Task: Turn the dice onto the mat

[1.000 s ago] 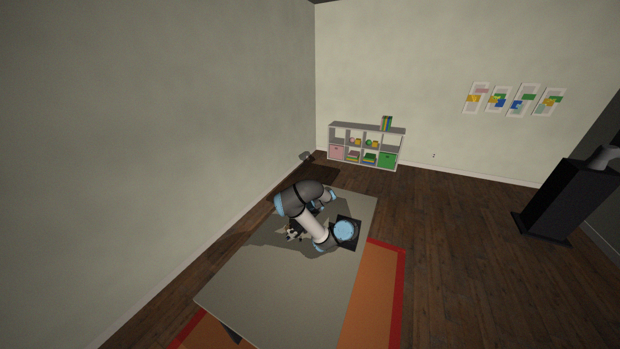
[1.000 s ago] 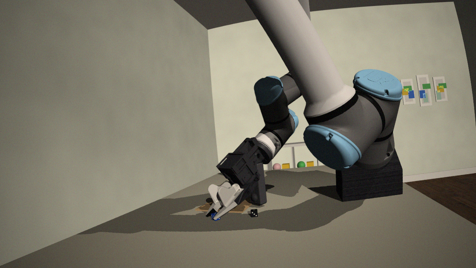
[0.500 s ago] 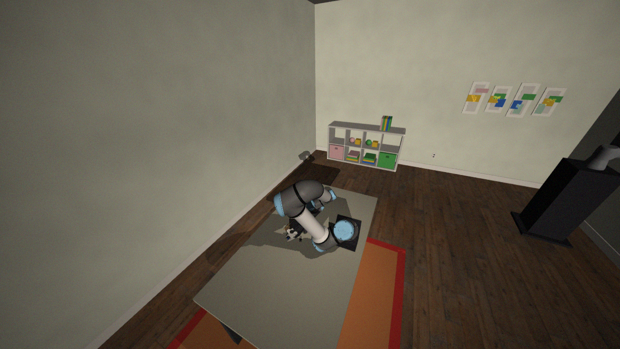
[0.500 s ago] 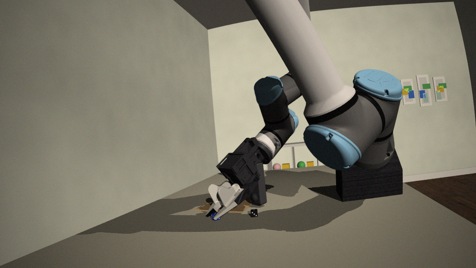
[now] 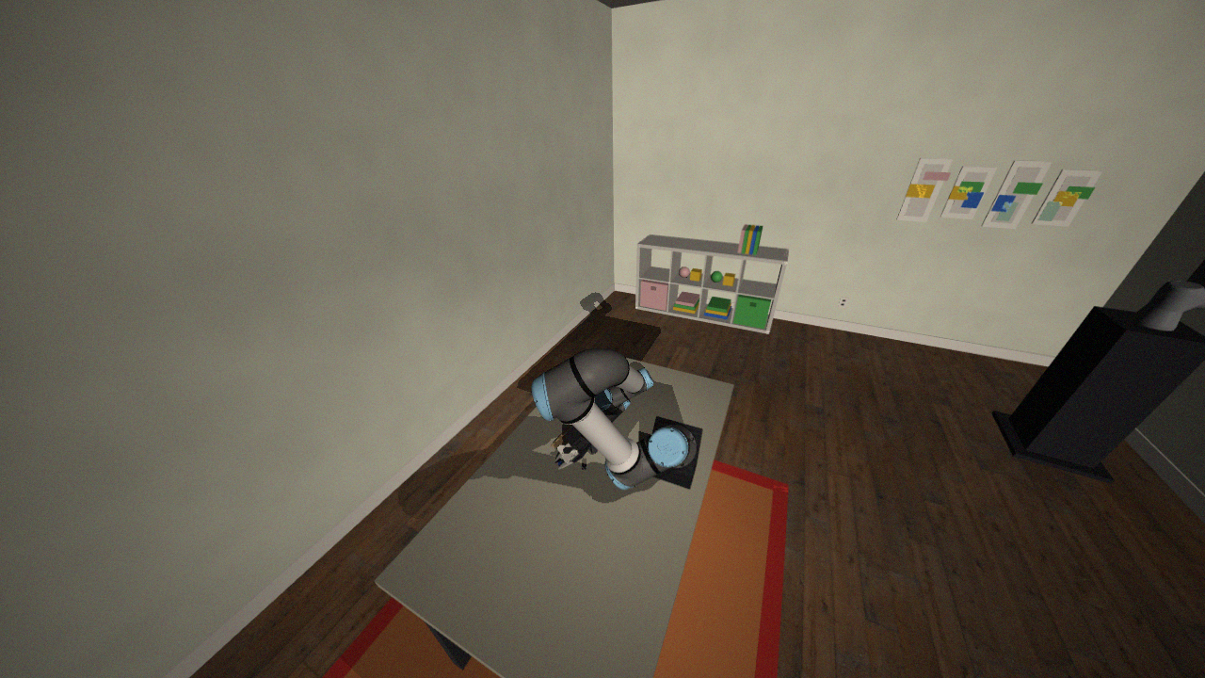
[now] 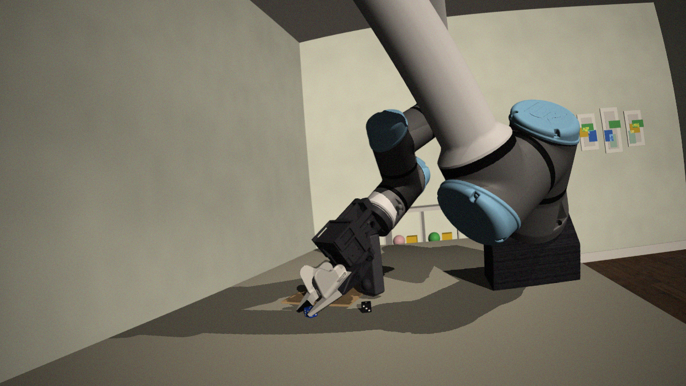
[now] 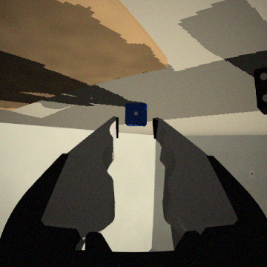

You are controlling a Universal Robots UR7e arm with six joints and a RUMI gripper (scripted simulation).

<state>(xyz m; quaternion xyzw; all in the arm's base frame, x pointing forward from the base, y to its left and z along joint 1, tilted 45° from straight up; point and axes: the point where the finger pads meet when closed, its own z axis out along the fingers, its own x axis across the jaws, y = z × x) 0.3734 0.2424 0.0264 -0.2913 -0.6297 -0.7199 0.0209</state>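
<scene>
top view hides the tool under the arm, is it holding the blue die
Observer: No. In the wrist view the tool is open, and the blue die sits just past the fingertips with a gap on each side.
Operator: is it on the mat
Observer: It seems not. The exterior view shows it on the table, in front of the near edge of the mat.
Operator: and the black die
Observer: In the exterior view the black die also lies on the table, off the mat, to the right of the tool.
</scene>
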